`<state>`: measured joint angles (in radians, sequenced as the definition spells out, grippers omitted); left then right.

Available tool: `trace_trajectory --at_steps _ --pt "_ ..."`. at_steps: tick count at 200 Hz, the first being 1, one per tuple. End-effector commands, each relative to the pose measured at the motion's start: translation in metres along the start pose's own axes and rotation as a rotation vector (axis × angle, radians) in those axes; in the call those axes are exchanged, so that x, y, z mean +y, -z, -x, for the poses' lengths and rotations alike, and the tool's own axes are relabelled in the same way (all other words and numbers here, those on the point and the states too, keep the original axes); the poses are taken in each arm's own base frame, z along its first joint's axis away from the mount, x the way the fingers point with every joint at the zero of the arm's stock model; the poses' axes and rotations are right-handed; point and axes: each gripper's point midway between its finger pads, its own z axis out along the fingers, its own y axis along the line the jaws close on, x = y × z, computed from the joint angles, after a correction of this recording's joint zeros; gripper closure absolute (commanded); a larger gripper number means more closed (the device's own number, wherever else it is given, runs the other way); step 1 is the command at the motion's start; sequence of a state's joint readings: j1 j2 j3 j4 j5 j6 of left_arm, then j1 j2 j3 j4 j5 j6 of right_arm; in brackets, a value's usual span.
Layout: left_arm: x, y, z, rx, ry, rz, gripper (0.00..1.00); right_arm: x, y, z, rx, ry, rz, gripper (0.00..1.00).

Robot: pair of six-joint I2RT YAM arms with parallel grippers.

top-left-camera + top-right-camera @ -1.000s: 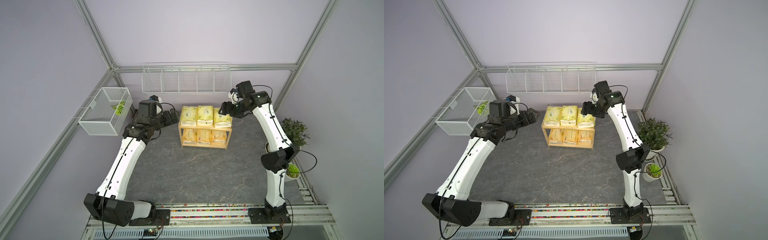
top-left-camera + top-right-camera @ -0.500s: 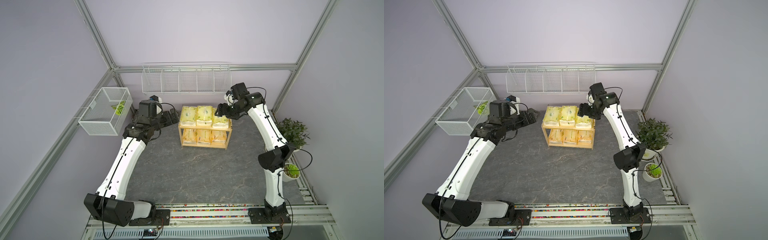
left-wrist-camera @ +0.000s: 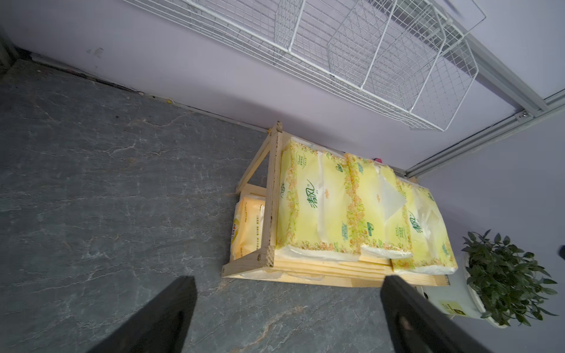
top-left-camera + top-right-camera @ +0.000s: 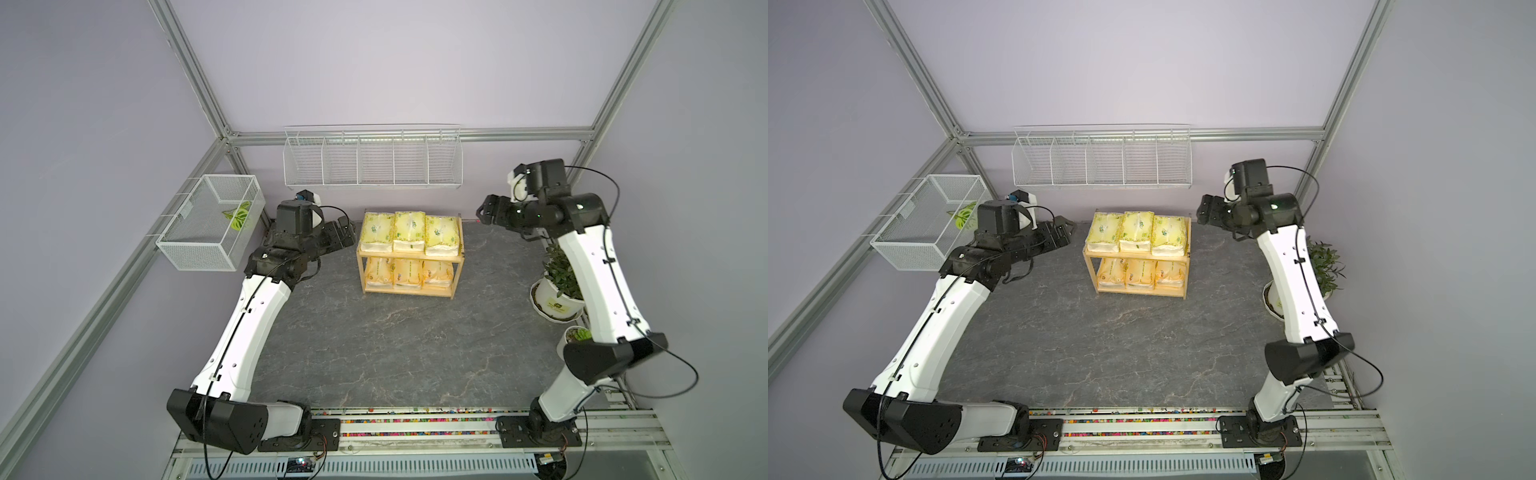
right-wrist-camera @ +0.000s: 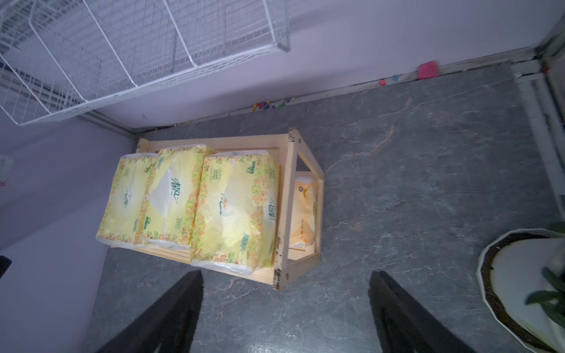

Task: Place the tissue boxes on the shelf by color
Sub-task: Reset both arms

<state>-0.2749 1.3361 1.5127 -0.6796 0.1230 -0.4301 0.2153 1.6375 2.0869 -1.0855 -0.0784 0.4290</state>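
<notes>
The light wooden shelf (image 4: pixel 409 257) (image 4: pixel 1136 255) stands at the back of the grey floor. Three pale yellow-green tissue boxes (image 4: pixel 409 230) (image 4: pixel 1136 232) (image 3: pixel 345 207) (image 5: pixel 189 204) lie side by side on its top tray. Three orange tissue boxes (image 4: pixel 407 273) (image 4: pixel 1140 273) fill the lower tier; one orange pack (image 3: pixel 247 227) (image 5: pixel 302 214) shows at the shelf's end in each wrist view. My left gripper (image 4: pixel 343 230) (image 3: pixel 287 318) hovers open just left of the shelf, holding nothing. My right gripper (image 4: pixel 484 212) (image 5: pixel 286 318) is open and empty, raised off to the shelf's right.
A white wire divided rack (image 4: pixel 372 162) hangs on the back wall above the shelf. A white mesh basket (image 4: pixel 212 226) with a green leaf hangs on the left wall. Two potted plants (image 4: pixel 559 286) (image 4: pixel 575 336) stand by the right arm.
My right gripper has let go of the rightmost pale yellow-green box on the top tray, opened wider and pulled back up and to the right. The left arm has not moved.
</notes>
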Motion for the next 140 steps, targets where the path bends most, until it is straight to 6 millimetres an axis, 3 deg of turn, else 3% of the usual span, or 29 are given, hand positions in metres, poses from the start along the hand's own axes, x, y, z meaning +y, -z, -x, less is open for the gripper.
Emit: trace_trajectory --at_steps 1,24,60,95,120,140 --pt "0.007 0.026 0.020 -0.112 -0.051 0.061 0.00 -0.015 0.003 -0.005 -0.074 0.006 -0.026 0.09" --pt "0.024 0.040 0.022 -0.218 -0.081 0.127 0.00 -0.040 0.007 -0.027 -0.127 -0.021 -0.056 0.05" --pt "0.056 0.055 0.012 -0.346 -0.157 0.246 0.00 -0.079 -0.008 -0.072 -0.122 -0.043 -0.143 0.02" --pt "0.087 0.069 -0.003 -0.492 -0.223 0.356 0.00 -0.112 -0.024 -0.093 -0.146 -0.023 -0.266 0.01" --pt "0.116 0.065 -0.024 -0.522 -0.280 0.463 0.00 -0.140 -0.034 -0.102 -0.190 -0.036 -0.389 0.01" --pt "0.137 0.050 -0.049 -0.490 -0.323 0.522 0.00 -0.147 -0.045 -0.105 -0.263 0.050 -0.391 0.01"
